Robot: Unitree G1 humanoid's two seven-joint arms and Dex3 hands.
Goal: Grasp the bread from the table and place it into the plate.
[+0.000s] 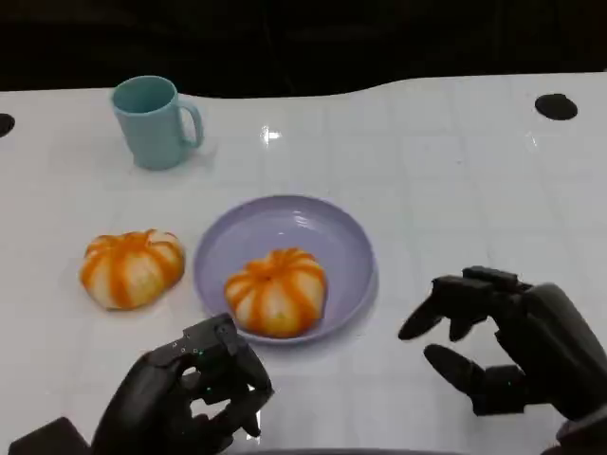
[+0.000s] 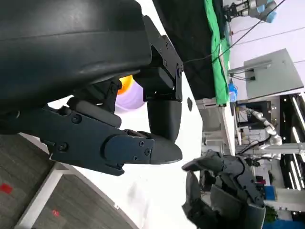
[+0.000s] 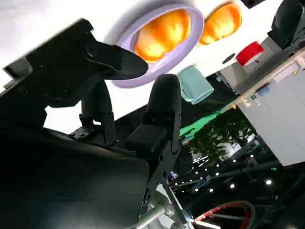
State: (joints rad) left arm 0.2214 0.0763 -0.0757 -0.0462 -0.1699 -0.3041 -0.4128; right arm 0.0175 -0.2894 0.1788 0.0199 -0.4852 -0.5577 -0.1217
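One round orange-and-white bread [image 1: 276, 291] lies in the lilac plate [image 1: 285, 210] at the table's middle. A second bread [image 1: 132, 268] sits on the table just left of the plate. My left hand [image 1: 194, 393] hovers near the front edge, below the gap between the loaf and the plate, fingers loosely bent and holding nothing. My right hand [image 1: 503, 346] is to the right of the plate, fingers mostly closed and empty. The right wrist view shows the plate [image 3: 143, 78], the bread in it [image 3: 162, 33] and the other bread [image 3: 221, 21] beyond my right hand's fingers [image 3: 164, 102].
A teal mug [image 1: 152, 121] stands at the back left, handle to the right, and it appears in the right wrist view [image 3: 195, 86]. A dark hole [image 1: 556, 106] marks the table's far right. The left wrist view catches the plate [image 2: 131, 98] and my right hand [image 2: 224, 191].
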